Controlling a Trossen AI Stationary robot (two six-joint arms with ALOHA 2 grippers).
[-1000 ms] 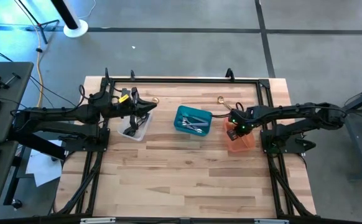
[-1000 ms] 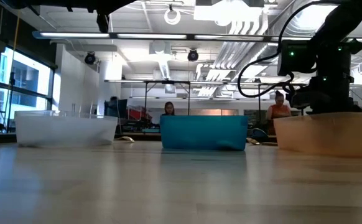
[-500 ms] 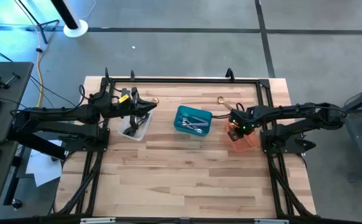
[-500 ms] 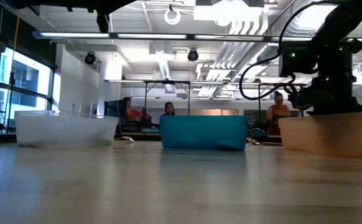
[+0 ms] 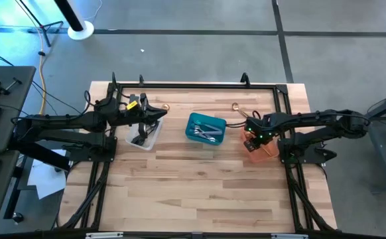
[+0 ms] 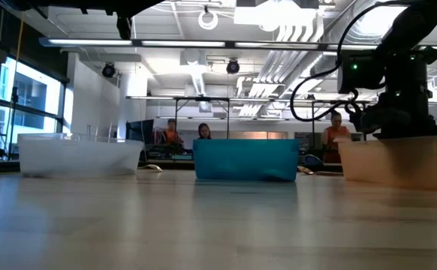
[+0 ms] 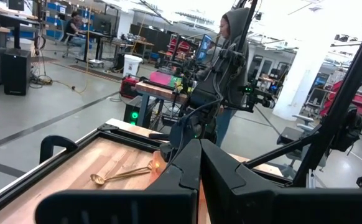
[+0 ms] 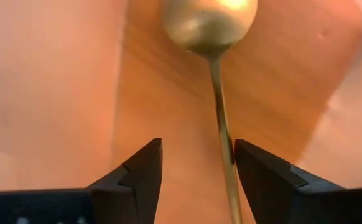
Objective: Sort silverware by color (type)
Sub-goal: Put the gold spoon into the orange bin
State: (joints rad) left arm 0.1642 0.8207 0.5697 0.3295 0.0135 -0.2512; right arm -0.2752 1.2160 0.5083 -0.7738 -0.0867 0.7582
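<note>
My right gripper [image 5: 248, 139] reaches down into the orange bin [image 5: 266, 151] and is open. A gold spoon [image 8: 212, 18] lies on the bin's floor, its handle running between the fingers [image 8: 137, 168]. My left gripper [image 5: 161, 117] hovers shut and holds nothing, by the far end of the clear bin [image 5: 132, 141], which holds dark utensils [image 5: 140, 139]. Silver utensils [image 5: 207, 133] lie in the teal bin [image 5: 194, 123]. Another gold spoon [image 5: 236, 106] lies flat on the table beyond the orange bin. My right gripper [image 8: 198, 146] points down with a finger on either side of the gold spoon's handle [image 8: 226, 155]. The handle lies flat on the orange bin's floor, close against one finger [image 8: 255, 168]. I cannot tell whether the two touch.
The three bins stand in a row across the table's far half, with bare wood toward the near edge. A small gold piece [image 5: 165, 106] lies on the table beyond the clear bin. A black frame [image 5: 193, 85] edges the table. People sit in the room behind.
The orange bin has slid a little toward the table's right edge and turned slightly, with my right gripper inside it. My left arm has kept still.
</note>
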